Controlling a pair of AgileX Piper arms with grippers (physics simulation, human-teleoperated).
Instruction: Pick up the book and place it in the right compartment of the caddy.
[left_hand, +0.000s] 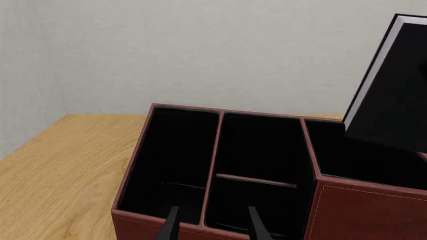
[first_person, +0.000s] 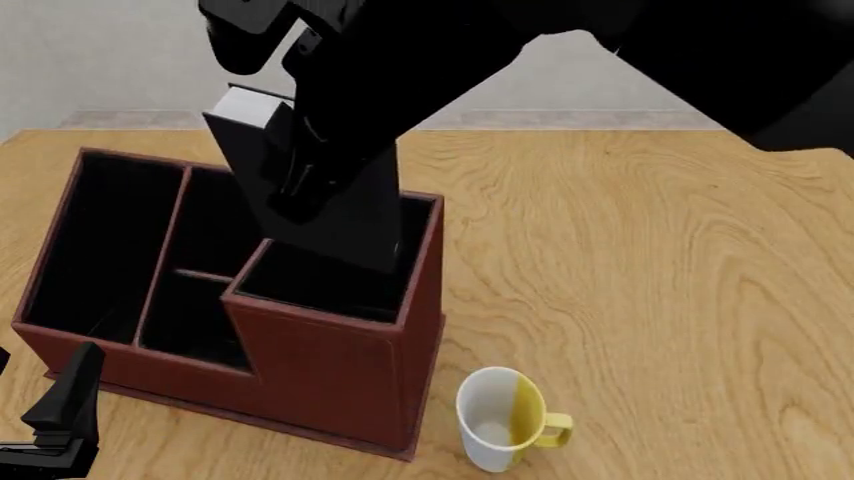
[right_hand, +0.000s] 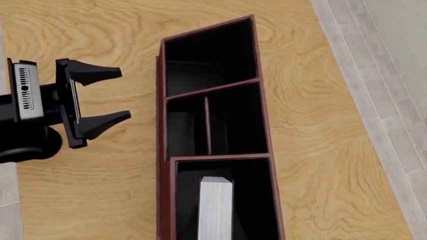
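Observation:
My right gripper (first_person: 300, 195) is shut on the black book (first_person: 250, 106) and holds it tilted, its lower end inside the right compartment (first_person: 420, 260) of the red-brown caddy (first_person: 334, 400). In the right wrist view the book's white page edges (right_hand: 215, 210) stand inside that compartment (right_hand: 257, 200). In the left wrist view the book (left_hand: 393, 100) slants above the tall section (left_hand: 360, 160). My left gripper (first_person: 67, 400) is open and empty, low at the caddy's near left corner. Its fingers (left_hand: 175, 220) point at the narrow sections. It also shows in the right wrist view (right_hand: 124, 94).
A white-and-yellow mug (first_person: 501, 418) stands upright on the wooden table just to the right of the caddy's near right corner. The caddy's long narrow section (first_person: 100, 240) and two small middle sections hold nothing.

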